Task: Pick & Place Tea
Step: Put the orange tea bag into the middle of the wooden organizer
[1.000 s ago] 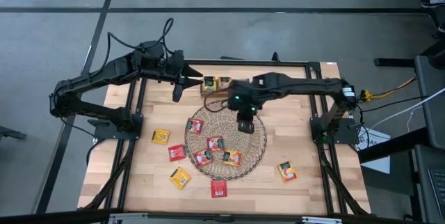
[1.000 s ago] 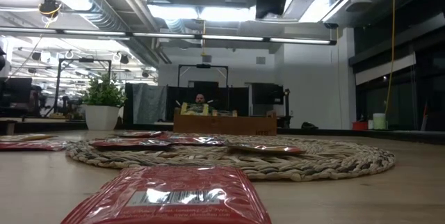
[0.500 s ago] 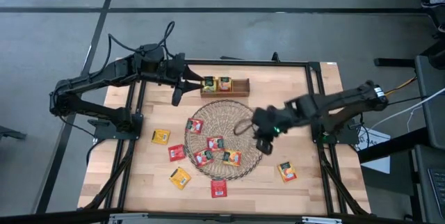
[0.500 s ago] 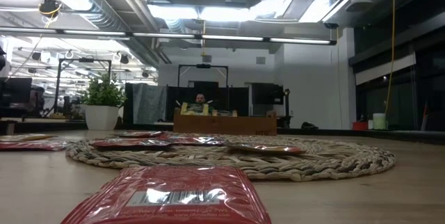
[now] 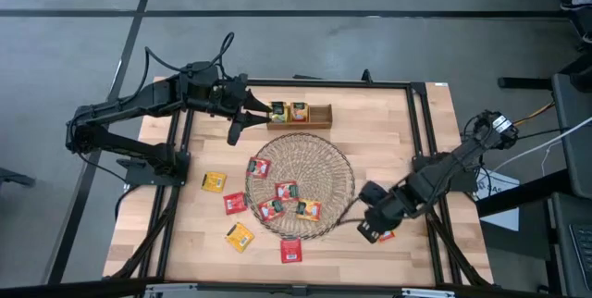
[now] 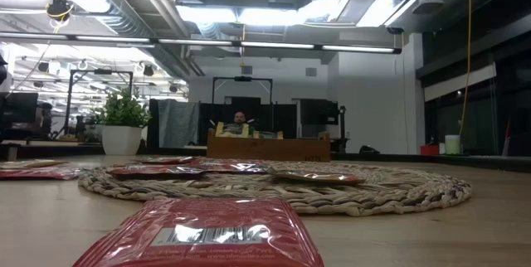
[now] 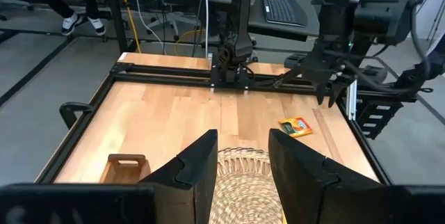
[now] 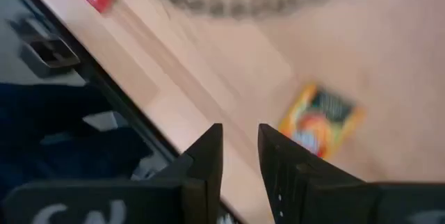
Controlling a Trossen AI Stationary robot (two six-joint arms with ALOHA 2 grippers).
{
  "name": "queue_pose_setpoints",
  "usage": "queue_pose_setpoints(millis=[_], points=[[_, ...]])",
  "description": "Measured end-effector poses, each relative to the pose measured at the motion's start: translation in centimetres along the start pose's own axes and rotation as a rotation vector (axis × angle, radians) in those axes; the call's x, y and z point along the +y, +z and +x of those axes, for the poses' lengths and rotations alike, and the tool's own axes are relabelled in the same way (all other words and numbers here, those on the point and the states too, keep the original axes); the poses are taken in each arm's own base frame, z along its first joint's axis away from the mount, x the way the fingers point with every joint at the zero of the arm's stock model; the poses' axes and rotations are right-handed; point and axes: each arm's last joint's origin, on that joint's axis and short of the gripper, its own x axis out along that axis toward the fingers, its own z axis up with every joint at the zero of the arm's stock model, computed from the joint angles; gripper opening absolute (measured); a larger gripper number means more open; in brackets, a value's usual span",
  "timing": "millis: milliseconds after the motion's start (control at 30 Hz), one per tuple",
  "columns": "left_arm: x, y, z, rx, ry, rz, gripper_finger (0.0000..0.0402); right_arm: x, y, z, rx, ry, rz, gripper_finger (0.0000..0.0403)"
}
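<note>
Right pincer [image 5: 370,231], fingers slightly parted and empty, well above the tabletop [image 5: 388,131] off the right-front edge of the wicker mat [image 5: 319,164], close beside an orange tea sachet [image 8: 320,120]; likely lined up to take it. Left pincer [image 5: 245,117] likewise parted and empty, parked just behind the mat's left rim, next to the wooden box [image 5: 319,116] with two sachets [image 5: 288,111] already in it; probably the drop-off. Several sachets [image 5: 286,190] flat on the mat, a few loose ones [image 5: 240,235] to its left and front.
</note>
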Motion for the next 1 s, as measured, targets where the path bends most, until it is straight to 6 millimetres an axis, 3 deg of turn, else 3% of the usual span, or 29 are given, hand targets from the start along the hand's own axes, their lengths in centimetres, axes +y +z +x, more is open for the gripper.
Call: queue_pose_setpoints(millis=[167, 467, 800, 1000], points=[[0.0, 0.0, 0.0, 0.000, -0.007, 0.000, 0.0125, -1.0, -1.1, 1.6, 0.093, -0.080, 0.084, 0.0134], [0.0, 0.0, 0.0, 0.000, -0.007, 0.000, 0.0125, -2.7, -1.4, 5.5, 0.155, -0.242, 0.128, 0.0206], [0.0, 0.0, 0.0, -0.001, -0.001, -0.001, 0.0125, -4.6, -1.3, 10.2, 0.163, -0.385, 0.098, 0.0235], [0.0, 0.0, 0.0, -0.004, -0.001, -0.001, 0.0125, -5.6, -0.7, 11.9, 0.165, -0.350, 0.105, 0.0237]])
